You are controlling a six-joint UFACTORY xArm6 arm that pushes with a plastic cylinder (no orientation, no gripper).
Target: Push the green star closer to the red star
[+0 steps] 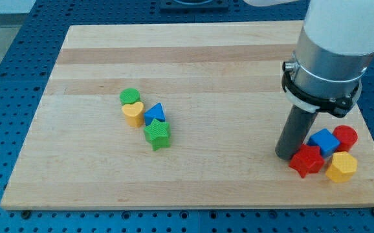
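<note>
In the camera view, my tip (284,155) rests on the wooden surface (193,52) just left of the red star (306,161); there is no pincer to open or close. Far to my tip's left, across bare wood, lies the green star (156,134), touching a blue triangular block (154,114), with a yellow heart (133,114) and green cylinder (130,97) beyond. Right of the red star crowd a blue cube (324,142), red cylinder (345,137) and yellow block (341,167), near the surface's right and bottom edges.
</note>
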